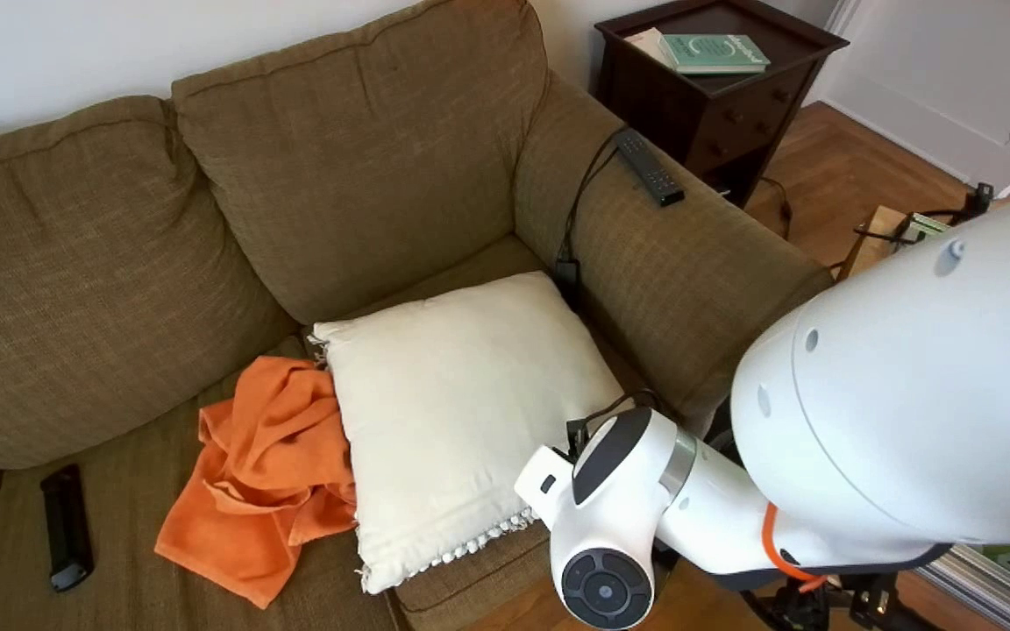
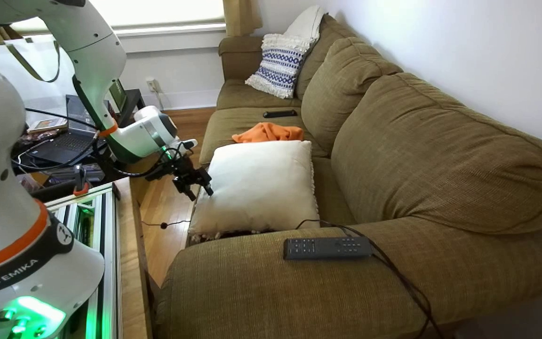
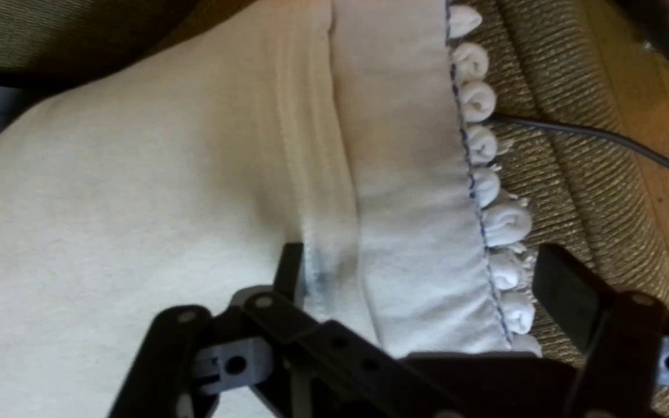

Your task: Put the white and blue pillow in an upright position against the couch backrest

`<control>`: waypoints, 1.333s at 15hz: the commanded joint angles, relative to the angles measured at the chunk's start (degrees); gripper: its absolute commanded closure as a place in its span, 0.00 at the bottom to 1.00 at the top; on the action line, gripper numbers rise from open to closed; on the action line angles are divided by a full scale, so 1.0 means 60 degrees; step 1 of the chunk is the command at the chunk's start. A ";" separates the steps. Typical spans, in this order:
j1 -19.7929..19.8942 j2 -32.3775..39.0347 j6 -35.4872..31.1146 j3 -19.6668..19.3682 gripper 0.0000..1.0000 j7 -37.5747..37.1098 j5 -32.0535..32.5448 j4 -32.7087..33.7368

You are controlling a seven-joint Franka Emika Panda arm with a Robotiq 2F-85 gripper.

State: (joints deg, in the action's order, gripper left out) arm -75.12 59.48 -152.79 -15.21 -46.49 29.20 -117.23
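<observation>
My gripper, jaws parted, straddles the fringed edge of the white pillow, likely so I can tip it toward the backrest; it lies flat along the front edge of the couch seat, beside the armrest.

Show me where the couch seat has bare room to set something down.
Free: the seat between the black object and the orange cloth, plus a narrow strip between the cream-white pillow and the backrest. Crowded: around the pillow, with the cloth along one side and the open gripper at its front edge.
</observation>
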 commanded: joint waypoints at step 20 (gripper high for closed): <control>-0.3386 0.2345 0.0463 -0.2631 0.77 -0.2995 0.0079 0.1180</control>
State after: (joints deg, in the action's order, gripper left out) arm -93.27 70.63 -149.55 -27.69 -62.25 28.81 -111.31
